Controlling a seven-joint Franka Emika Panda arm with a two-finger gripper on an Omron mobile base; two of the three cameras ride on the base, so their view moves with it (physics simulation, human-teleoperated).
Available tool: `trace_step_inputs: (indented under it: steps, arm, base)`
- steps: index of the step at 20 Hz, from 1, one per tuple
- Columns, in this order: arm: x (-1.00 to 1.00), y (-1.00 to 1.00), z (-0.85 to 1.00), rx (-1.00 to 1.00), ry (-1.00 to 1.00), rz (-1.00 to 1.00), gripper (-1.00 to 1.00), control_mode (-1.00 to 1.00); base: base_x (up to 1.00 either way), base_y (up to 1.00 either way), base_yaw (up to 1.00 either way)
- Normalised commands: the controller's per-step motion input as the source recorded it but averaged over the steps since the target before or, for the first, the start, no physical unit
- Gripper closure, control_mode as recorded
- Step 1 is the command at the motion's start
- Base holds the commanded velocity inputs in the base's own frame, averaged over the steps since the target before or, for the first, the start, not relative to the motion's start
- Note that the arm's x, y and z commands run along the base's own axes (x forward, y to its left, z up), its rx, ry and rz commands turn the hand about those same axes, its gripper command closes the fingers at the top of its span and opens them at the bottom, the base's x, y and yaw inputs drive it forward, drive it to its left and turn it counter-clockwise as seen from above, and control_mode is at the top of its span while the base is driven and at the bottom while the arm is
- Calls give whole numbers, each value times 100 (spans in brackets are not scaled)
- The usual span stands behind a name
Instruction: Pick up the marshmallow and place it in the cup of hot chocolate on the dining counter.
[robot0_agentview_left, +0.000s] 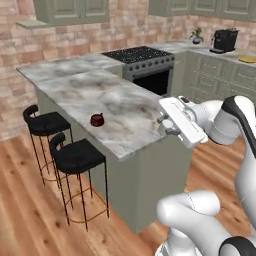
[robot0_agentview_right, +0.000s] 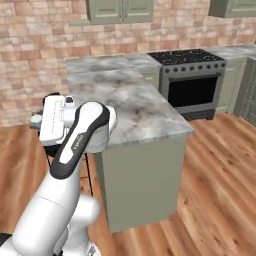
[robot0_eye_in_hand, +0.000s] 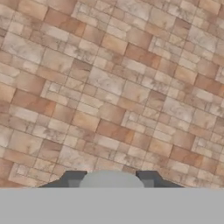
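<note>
The marshmallow (robot0_eye_in_hand: 111, 179), a pale rounded lump, sits pinched between the two dark fingertips (robot0_eye_in_hand: 72, 178) of the gripper (robot0_eye_in_hand: 111, 181), which faces a brick wall (robot0_eye_in_hand: 113, 87). In the left base view the gripper (robot0_agentview_left: 165, 125) hangs above the near right edge of the counter (robot0_agentview_left: 100, 95). The cup (robot0_agentview_left: 96, 119) stands on the counter, well left of the gripper, near the two stools (robot0_agentview_left: 75, 156).
</note>
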Motion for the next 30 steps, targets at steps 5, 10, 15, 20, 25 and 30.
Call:
trace_step_inputs:
  steps: [5, 10, 15, 20, 25, 30]
  arm:
    - [0, 0, 0, 0, 0, 0, 100, 100]
    - [0, 0, 0, 0, 0, 0, 100, 100]
    - [0, 0, 0, 0, 0, 0, 100, 100]
    - [0, 0, 0, 0, 0, 0, 100, 100]
    - [0, 0, 0, 0, 0, 0, 100, 100]
    - [0, 0, 0, 0, 0, 0, 100, 100]
  base:
    - [-37, 100, -50]
    - [-14, 100, -45]
    - [1, 100, -43]
    - [18, 100, -42]
    - [25, 90, -43]
    - [13, 100, -44]
